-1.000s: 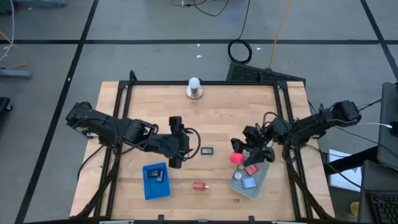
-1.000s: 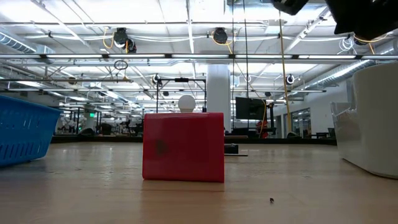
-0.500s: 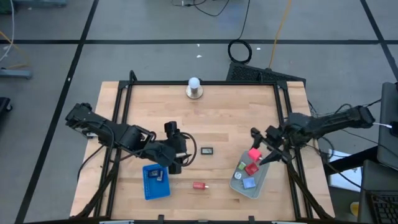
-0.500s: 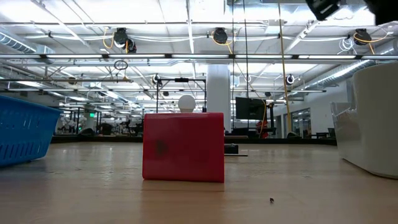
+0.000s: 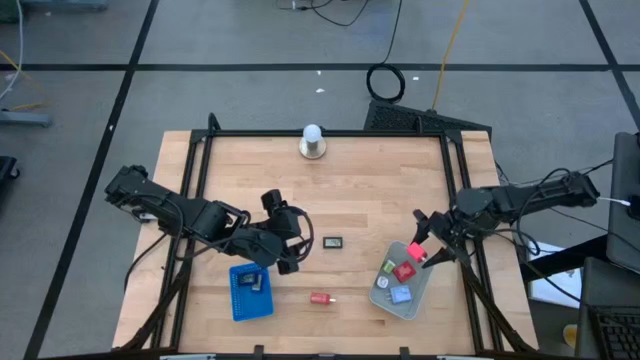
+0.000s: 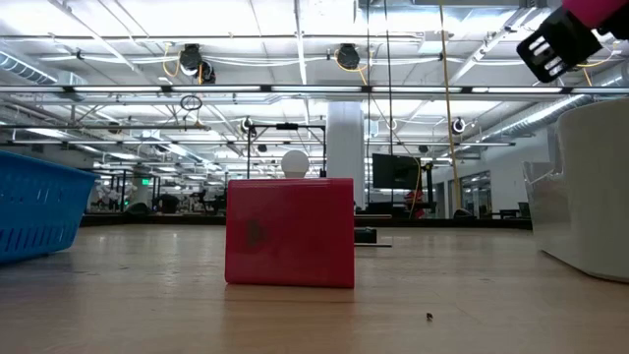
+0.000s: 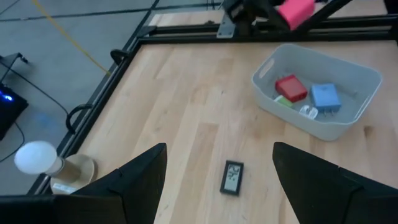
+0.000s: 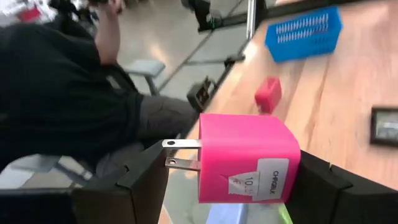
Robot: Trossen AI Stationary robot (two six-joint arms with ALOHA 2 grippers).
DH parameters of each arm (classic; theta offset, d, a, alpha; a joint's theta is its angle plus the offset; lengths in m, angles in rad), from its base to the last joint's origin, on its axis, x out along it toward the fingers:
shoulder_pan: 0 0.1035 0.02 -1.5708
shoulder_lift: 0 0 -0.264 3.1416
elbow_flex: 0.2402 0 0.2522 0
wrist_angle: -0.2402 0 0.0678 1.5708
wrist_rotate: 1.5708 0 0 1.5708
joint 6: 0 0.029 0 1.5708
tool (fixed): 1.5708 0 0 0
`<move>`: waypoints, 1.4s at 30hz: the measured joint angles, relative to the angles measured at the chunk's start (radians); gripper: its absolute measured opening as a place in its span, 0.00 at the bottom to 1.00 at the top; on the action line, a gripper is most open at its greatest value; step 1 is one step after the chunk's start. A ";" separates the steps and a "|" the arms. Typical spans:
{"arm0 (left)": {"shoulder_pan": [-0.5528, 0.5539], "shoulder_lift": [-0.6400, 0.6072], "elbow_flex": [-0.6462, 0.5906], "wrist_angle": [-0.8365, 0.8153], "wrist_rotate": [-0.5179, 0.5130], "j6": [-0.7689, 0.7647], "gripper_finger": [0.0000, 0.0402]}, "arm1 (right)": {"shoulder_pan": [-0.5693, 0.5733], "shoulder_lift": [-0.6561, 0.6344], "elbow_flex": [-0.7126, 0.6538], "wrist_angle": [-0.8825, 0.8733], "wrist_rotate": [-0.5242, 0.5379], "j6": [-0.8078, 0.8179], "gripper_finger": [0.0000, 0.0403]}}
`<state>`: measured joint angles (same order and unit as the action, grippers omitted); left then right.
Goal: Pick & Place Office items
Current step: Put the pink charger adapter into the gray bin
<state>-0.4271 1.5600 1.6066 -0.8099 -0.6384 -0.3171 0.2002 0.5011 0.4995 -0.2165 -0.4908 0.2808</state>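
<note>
A pink plug block [image 8: 249, 155] with two metal prongs hangs above the far rim of the clear grey bin [image 5: 392, 300], with my right gripper [image 5: 421, 243] shut on it. Inside the bin [image 7: 348, 118] lie red, blue and pale pieces. A red block [image 5: 320, 298] and a black rectangle with a pale label [image 5: 333, 242] lie flat on the table. My left gripper [image 5: 292, 243] hovers open above the table beside the blue tray [image 5: 238, 300] and points toward the black rectangle [image 7: 233, 177]. My right gripper pinches the pink block by two opposite sides [image 8: 289, 155] between its two fingers. The fingers come nearly level from the table's right side. The block is lifted clear of the bin, and its prongs [image 8: 180, 154] stick out sideways past one finger.
A white ball on a round base [image 5: 312, 141] stands at the table's far edge. A black frame rail [image 5: 462, 200] runs along the table's sides. A person in dark clothes [image 8: 56, 93] is beyond the table's near edge. The black rectangle lies on the wood between the two grippers.
My right gripper has carried the pink block toward the table's right edge, from beside the bin to above its far rim, and has tipped up from pointing down to nearly level. My left gripper has rolled about its own line while staying near the blue tray.
</note>
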 joint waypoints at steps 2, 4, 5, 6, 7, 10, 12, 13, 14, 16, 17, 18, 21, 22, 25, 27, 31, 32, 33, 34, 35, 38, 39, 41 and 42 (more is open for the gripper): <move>0.000 0.000 0.000 0.015 0.000 0.016 0.73 | 0.012 0.009 0.000 -0.028 0.015 -0.002 0.61; 0.000 0.000 0.000 0.024 0.000 0.023 0.73 | 0.023 0.013 0.000 -0.065 0.044 -0.001 0.61; 0.000 0.000 0.000 0.027 -0.001 0.024 0.73 | 0.028 0.016 0.000 -0.093 0.069 -0.004 0.61; 0.002 0.000 0.000 0.029 -0.001 0.024 0.73 | 0.033 0.019 0.000 -0.125 0.094 -0.005 0.61; 0.004 0.000 0.000 0.031 -0.001 0.024 0.73 | 0.039 0.023 0.000 -0.156 0.124 -0.005 0.61; 0.011 0.000 0.000 0.031 -0.001 0.025 0.73 | 0.058 0.039 0.000 -0.239 0.219 0.003 0.61; 0.017 0.000 0.000 0.031 -0.001 0.025 0.73 | 0.074 0.057 0.000 -0.262 0.262 0.004 0.61; 0.020 0.000 0.000 0.032 -0.001 0.026 0.73 | 0.083 0.067 0.000 -0.268 0.279 0.005 0.61; 0.024 0.000 0.000 0.034 -0.001 0.026 0.73 | 0.092 0.078 0.000 -0.270 0.286 0.006 0.61; 0.031 0.000 0.000 0.041 -0.001 0.027 0.73 | 0.110 0.105 0.000 -0.261 0.287 0.005 0.61; 0.035 0.000 0.000 0.044 -0.001 0.029 0.73 | 0.119 0.120 0.000 -0.255 0.287 0.005 0.61; 0.037 0.000 0.000 0.049 0.000 0.035 0.73 | 0.128 0.135 0.000 -0.249 0.292 0.005 0.61; 0.043 0.000 0.001 0.061 0.003 0.055 0.73 | 0.156 0.187 0.000 -0.231 0.317 0.006 0.61; 0.045 0.000 0.001 0.061 0.004 0.059 0.73 | 0.164 0.206 0.000 -0.223 0.328 0.006 0.61; 0.050 0.000 0.001 0.061 0.007 0.061 0.73 | 0.185 0.251 0.000 -0.195 0.336 0.019 0.61; 0.054 0.000 0.001 0.062 0.008 0.064 0.73 | 0.194 0.273 0.000 -0.178 0.337 0.021 0.61; 0.057 0.000 0.001 0.064 0.008 0.073 0.73 | 0.210 0.287 0.000 -0.144 0.337 0.021 0.64; 0.058 0.000 0.001 0.064 0.008 0.073 0.73 | 0.209 0.287 0.000 -0.141 0.335 0.022 0.65; 0.058 0.000 0.001 0.065 0.008 0.073 0.73 | 0.209 0.286 0.000 -0.141 0.335 0.027 0.66; 0.058 0.000 0.001 0.065 0.008 0.073 0.73 | 0.209 0.285 0.000 -0.141 0.336 0.035 0.67; 0.058 0.000 0.001 0.065 0.008 0.073 0.73 | 0.209 0.285 0.000 -0.139 0.335 0.042 0.68; 0.058 0.000 0.001 0.065 0.008 0.073 0.73 | 0.209 0.284 0.000 -0.138 0.333 0.060 0.67; 0.058 0.000 0.001 0.065 0.008 0.073 0.73 | 0.209 0.284 0.000 -0.138 0.333 0.065 0.67; 0.058 0.000 0.001 0.065 0.008 0.074 0.73 | 0.209 0.284 0.000 -0.133 0.333 0.072 0.66; 0.058 0.000 0.001 0.065 0.008 0.074 0.73 | 0.209 0.284 0.000 -0.129 0.333 0.073 0.66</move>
<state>-0.3687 1.5600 1.6073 -0.7444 -0.6300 -0.2432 0.4088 0.7853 0.4995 -0.3456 -0.1577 0.3542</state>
